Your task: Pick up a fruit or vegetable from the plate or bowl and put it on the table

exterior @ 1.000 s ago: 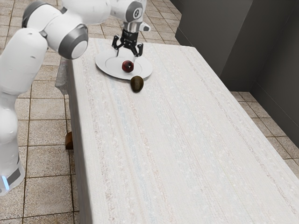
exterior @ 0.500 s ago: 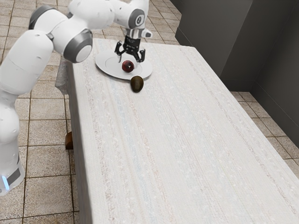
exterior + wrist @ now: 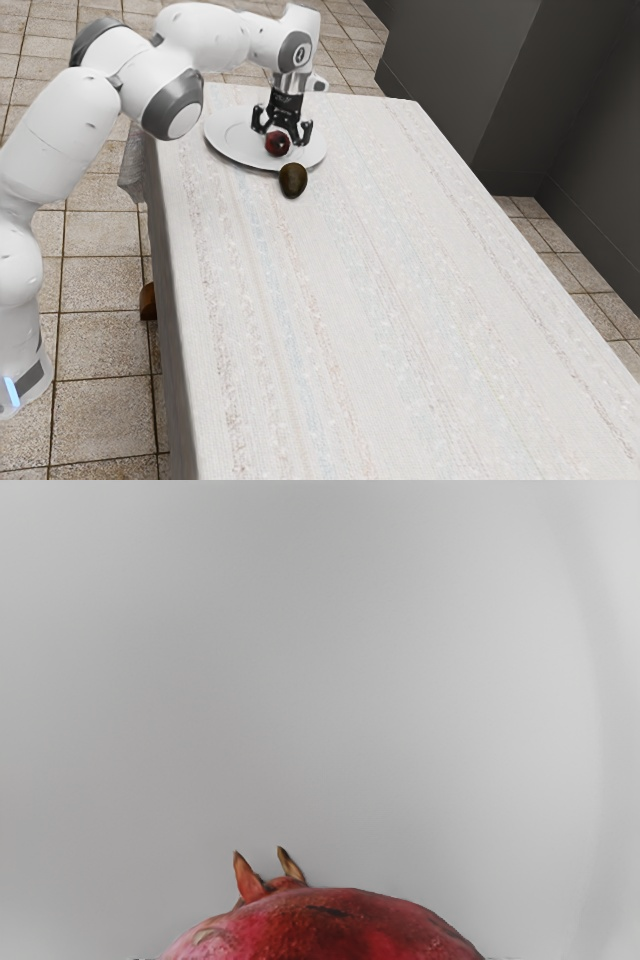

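Down over the plate (image 3: pixel 228 142), my gripper (image 3: pixel 281 144) stands open, its fingers spread around a dark red pomegranate (image 3: pixel 278 145). Some white plate surface shows to the exterior view's left of the fruit. In the wrist view the pomegranate (image 3: pixel 335 930) is close under the hand, its pointed crown showing, with the pale plate (image 3: pixel 330 680) behind it. Where the fingertips meet the fruit is too small to make out.
A dark brown-green oval fruit (image 3: pixel 293 180) lies right by the plate's near rim in the exterior view. A pale patterned cloth (image 3: pixel 400 300) covers the long table. Dark walls (image 3: pixel 460 90) stand beyond its far side.
My hand has moved down and toward the exterior view's right, bringing the open fingers around the pomegranate. The pomegranate has shifted slightly toward that view's right. The oval fruit has stayed still.
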